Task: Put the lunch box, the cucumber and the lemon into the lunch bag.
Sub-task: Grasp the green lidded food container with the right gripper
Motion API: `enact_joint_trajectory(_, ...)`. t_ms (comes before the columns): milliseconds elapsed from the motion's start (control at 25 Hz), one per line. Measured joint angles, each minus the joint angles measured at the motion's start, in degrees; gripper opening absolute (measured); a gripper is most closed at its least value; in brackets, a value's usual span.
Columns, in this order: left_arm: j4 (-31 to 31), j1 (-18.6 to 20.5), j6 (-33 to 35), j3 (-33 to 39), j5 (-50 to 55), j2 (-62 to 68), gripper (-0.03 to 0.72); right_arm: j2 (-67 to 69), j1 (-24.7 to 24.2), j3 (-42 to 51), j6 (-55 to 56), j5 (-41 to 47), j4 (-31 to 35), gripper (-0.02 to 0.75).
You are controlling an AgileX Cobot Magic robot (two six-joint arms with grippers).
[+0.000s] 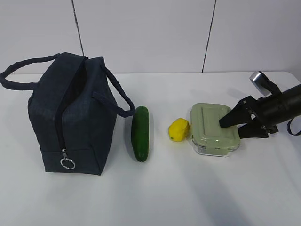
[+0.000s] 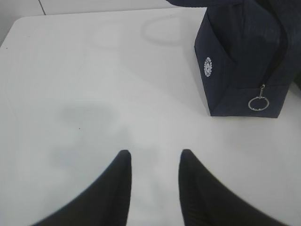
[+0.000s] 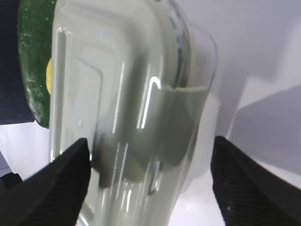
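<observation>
A white table [image 1: 188,197] is carrying the whole spread, with the navy lunch bag [image 1: 70,113] standing at its left end, top zipped shut, handles flopping to either side, and the silver ring pull [image 1: 67,163] hanging low on the near face. To the right of the others, the lunch box [image 1: 214,129] is sitting flat, sage-green lid on. The right gripper [image 1: 235,125] is reaching in from the right edge, its fingers spread wide, one hovering over the lid and the other beside the box's right side; the wrist view is showing the box's end lying between the two dark fingertips [image 3: 56,183], and whether they are touching it cannot be told. The cucumber [image 1: 140,133] is lying just beside the bag, pointing away from the camera. The lemon [image 1: 178,129] is resting against the box's left wall. The left gripper [image 2: 153,162] is hanging over bare table near the bag, its jaws parted and holding nothing.
</observation>
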Motion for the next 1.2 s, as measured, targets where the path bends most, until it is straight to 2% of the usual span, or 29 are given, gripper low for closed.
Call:
enact_joint_trajectory(600, 0.0, 0.0, 0.0, 0.0, 0.0, 0.0, 0.244, 1.19, 0.0, 0.0, -1.39, -0.12, 2.68, 0.569)
enact_joint_trajectory(880, 0.0, 0.0, 0.0, 0.0, 0.0, 0.0, 0.244, 1.47, 0.0, -0.04, -1.52, 1.12, 3.56, 0.473)
enact_joint_trajectory(1200, 0.0, 0.0, 0.0, 0.0, 0.0, 0.0, 0.244, 1.56, 0.0, -0.04, -1.65, 1.37, 3.62, 0.452)
